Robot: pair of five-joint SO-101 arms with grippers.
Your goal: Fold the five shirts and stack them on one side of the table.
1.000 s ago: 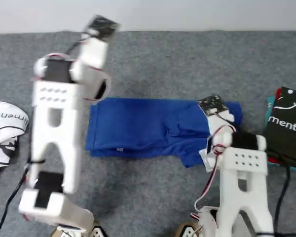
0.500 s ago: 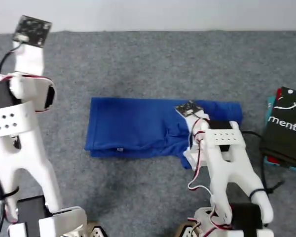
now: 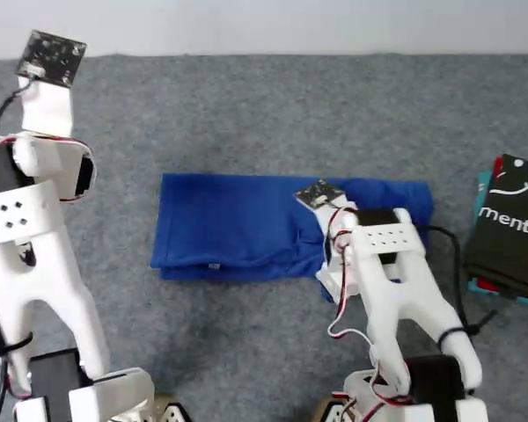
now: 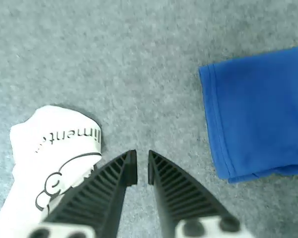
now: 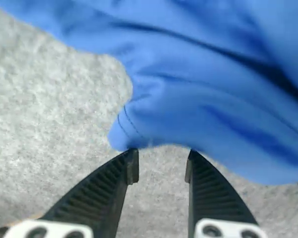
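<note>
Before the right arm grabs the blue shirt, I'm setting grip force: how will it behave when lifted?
Probably floppy: the blue shirt lies in soft folds, so a lifted corner should drape. Likely light for its size: thin cloth. The layers may slide apart, as the edge near the right gripper bulges loosely.

Robot test bench: grey felt tabletop [image 3: 273, 114], white wall [image 3: 264, 26].
</note>
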